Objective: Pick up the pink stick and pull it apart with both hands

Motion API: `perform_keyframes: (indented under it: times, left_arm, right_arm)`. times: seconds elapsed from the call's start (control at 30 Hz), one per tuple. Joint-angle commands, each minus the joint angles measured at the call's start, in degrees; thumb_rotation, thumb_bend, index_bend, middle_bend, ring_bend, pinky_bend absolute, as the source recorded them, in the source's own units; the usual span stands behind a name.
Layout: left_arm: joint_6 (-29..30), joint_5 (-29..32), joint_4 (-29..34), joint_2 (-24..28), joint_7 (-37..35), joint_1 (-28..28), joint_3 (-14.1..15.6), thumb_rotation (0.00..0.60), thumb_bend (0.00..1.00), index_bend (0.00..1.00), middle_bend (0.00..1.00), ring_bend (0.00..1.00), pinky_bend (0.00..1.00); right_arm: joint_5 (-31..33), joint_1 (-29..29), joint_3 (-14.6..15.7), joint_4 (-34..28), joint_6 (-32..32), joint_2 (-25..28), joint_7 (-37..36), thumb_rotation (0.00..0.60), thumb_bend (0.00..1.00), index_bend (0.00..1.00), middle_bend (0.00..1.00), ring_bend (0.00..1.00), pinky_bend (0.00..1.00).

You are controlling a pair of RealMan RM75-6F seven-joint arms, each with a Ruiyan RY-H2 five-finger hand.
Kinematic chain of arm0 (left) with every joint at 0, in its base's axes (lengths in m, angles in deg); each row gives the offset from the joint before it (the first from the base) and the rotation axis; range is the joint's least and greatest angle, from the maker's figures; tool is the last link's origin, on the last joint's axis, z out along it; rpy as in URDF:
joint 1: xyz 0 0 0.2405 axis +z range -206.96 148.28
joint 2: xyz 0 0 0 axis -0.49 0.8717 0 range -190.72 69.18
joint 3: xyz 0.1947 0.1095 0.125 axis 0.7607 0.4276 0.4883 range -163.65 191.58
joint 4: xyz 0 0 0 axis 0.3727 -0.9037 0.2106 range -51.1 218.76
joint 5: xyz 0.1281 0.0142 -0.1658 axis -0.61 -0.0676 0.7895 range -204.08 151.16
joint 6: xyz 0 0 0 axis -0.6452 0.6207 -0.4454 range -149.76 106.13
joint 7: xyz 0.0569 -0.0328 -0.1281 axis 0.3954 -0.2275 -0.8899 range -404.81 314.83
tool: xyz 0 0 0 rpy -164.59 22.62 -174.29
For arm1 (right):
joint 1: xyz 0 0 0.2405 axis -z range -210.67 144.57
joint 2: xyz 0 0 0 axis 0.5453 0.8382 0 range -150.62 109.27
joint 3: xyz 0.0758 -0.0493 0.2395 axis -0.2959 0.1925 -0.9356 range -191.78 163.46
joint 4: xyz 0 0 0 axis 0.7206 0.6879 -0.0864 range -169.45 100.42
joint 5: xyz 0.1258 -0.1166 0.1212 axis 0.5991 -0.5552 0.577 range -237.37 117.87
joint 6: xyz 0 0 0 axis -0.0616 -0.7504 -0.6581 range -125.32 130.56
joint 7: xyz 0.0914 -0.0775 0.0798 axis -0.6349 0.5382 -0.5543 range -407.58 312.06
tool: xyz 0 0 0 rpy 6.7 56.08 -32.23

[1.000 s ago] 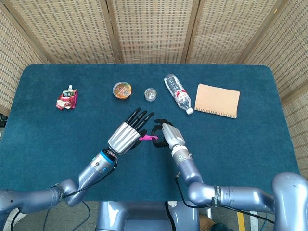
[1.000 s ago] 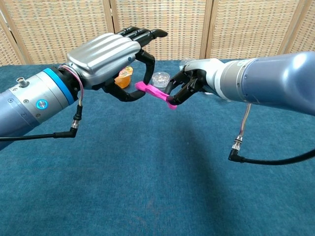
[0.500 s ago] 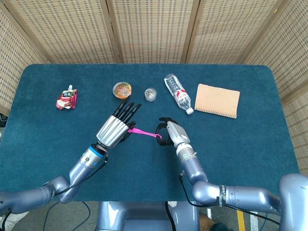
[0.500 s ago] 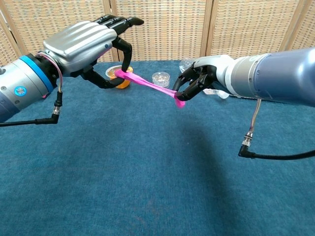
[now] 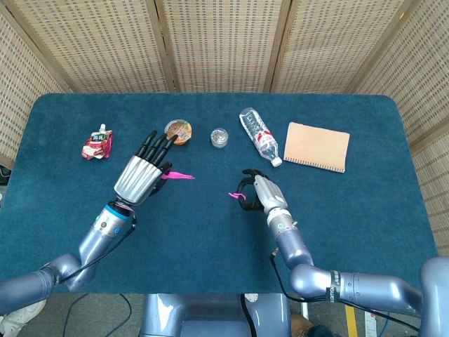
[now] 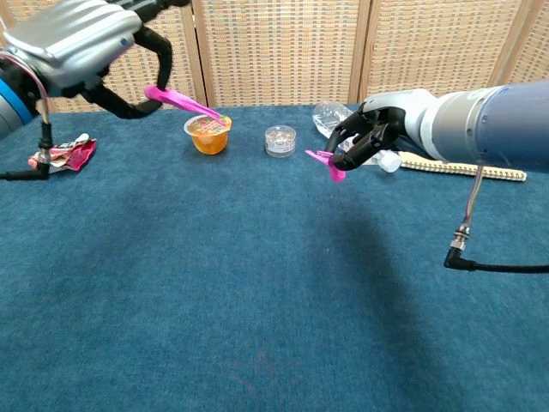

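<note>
The pink stick is in two pieces. My left hand [image 5: 142,172] [image 6: 81,39] pinches the longer piece [image 5: 179,176] [image 6: 182,101], which juts out to the right of it, above the table. My right hand [image 5: 261,192] [image 6: 377,133] pinches the short piece [image 5: 236,196] [image 6: 329,163], whose tip pokes out to the left. A wide gap of bare blue cloth lies between the two pieces in the head view.
At the back of the blue table [image 5: 210,253] stand a jelly cup [image 5: 178,131] [image 6: 208,135], a small clear cup [image 5: 219,137] [image 6: 280,140], a lying water bottle [image 5: 259,136], and a tan notebook [image 5: 317,146]. A red pouch [image 5: 97,143] [image 6: 60,153] lies far left.
The stretched pink stick has snapped into two pieces. My left hand swung up and to the left with the longer piece; my right hand drifted slightly right with the short one.
</note>
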Motion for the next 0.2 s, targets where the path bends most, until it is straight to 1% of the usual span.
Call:
perform_keyframes:
  times: [0.03,0.2]
  left_arm:
    - [1.1,0.7,0.4,2.3,-0.6,1.0,-0.7,0.600,0.65,0.83,0.00,0.00,0.00]
    - [2.3,1.8,1.3,5.9,-1.8,2.3,-1.8,0.600,0.65,0.83,0.00,0.00,0.00]
  right_arm:
    - [-0.2,0.5,0.2,-0.3,0.2,0.7,-0.4,0.600,0.63,0.67,0.21,0.00,0.00]
    - [-0.5,1.2,0.2,-0.6,0.5,1.8,-1.2,0.600,0.63,0.67,0.22,0.00,0.00]
